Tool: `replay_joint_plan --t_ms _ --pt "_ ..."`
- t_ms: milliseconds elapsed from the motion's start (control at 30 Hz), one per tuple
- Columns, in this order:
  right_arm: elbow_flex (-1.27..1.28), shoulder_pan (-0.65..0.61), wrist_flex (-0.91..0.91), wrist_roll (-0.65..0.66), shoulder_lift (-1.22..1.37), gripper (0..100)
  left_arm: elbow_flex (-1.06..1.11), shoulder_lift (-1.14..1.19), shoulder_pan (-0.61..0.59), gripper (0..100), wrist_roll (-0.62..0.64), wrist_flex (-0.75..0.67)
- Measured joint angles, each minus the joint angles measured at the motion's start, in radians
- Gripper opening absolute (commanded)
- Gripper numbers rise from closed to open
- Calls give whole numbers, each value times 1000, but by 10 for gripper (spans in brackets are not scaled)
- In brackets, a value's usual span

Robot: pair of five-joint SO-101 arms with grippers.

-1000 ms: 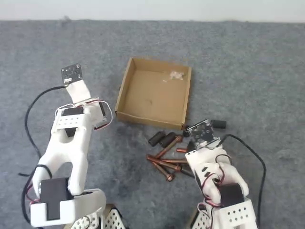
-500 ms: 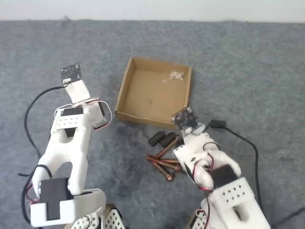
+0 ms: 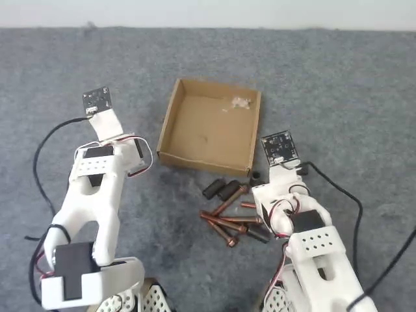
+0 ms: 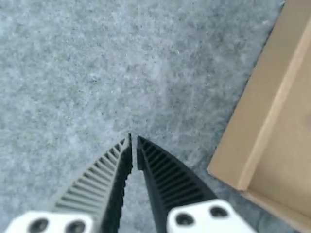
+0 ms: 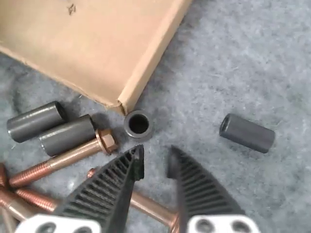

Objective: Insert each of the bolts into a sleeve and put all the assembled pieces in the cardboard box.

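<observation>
Right tool (image 5: 155, 158) is open a crack with nothing in it. It hangs over the loose parts, tips near the upright sleeve (image 5: 138, 124). Left tool (image 4: 134, 145) is pinched together and empty too. It's above the grey bench (image 3: 338, 84) at about 9 o'clock from the cardboard box (image 3: 170, 117), just off the box wall.

Hard-to-see bits: from overhead, the right arm (image 3: 305, 234) covers the 3 o'clock end of the bolts (image 3: 224, 221), so I can't count them properly. They lie in a loose copper heap at the box's 6 o'clock. In the right wrist view several run off the edge.

One bolt (image 5: 63, 158) lies alongside the paired sleeves (image 5: 68, 135), its hex head right at one sleeve's end. Touching or just beside, I can't tell.

The box holds a small pale scrap (image 3: 242, 102) near its 1 o'clock corner. Every bolt and sleeve I can see is out on the bench.

The right wrist view gives you the open bore of the upright sleeve, which overhead is just a dark spot at the box's 5 o'clock corner. It also has a lone sleeve (image 5: 247, 132) on its side, well apart from the rest.
</observation>
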Motion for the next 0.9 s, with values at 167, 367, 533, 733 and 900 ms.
replay_joint_plan --t_ms 167,367,533,733,900 --pt "0 2 -83 2 52 22 0 0 0 12 0 0" --pt "-43 -28 -192 28 230 7 0 0 0 12 0 0" --pt "-164 -8 -206 29 440 7 0 0 0 12 0 0" --pt "-213 3 -206 29 532 7 0 0 0 12 0 0" --pt "-213 0 -173 29 532 9 0 0 0 12 0 0"
